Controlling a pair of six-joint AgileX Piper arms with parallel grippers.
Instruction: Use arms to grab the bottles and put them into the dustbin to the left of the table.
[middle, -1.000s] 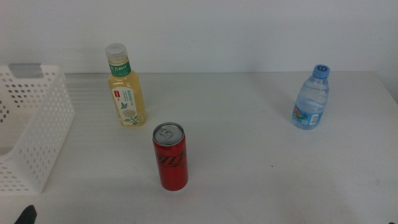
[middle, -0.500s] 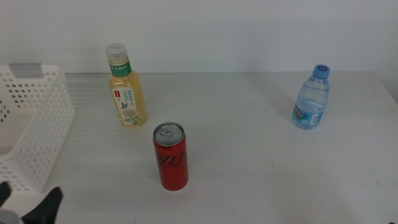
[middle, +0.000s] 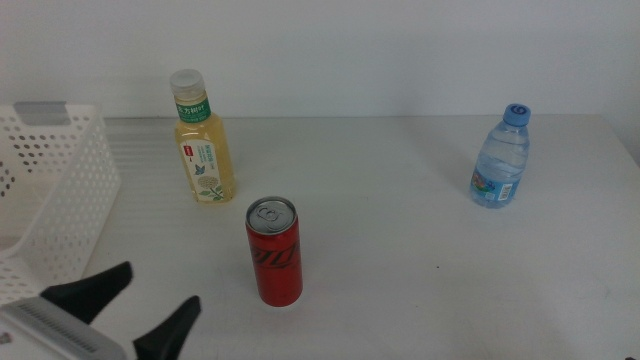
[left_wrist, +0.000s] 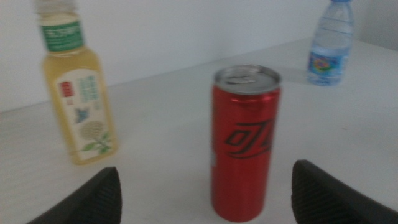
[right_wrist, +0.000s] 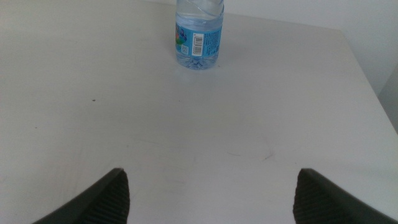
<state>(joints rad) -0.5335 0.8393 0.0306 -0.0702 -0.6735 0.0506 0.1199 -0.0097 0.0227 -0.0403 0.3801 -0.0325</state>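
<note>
Middle view: left hand (middle: 140, 308) at table's (middle: 400, 250) near-left corner, fingers spread wide, holding nothing, near slim red can (middle: 274, 252) (upright). Right hand (right_wrist: 211, 193) likewise wide open, empty.

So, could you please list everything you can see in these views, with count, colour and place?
yellow-drink bottle: one, yellow drink with pale cap and green-white label, upright at the back left of the table, near the dustbin.
red can: one, red with a silver top, upright near the table's middle front, apart from both bottles.
water bottle: one, clear with a blue cap, upright at the back right.
dustbin: one, white with rows of round holes, at the table's left edge.
table: one, plain white-grey, under everything.
left pincer: one, dark jaws open, at the front left, facing the red can, holding nothing.
right pincer: one, dark jaws open, seen only in its wrist view, facing the water bottle.
</note>
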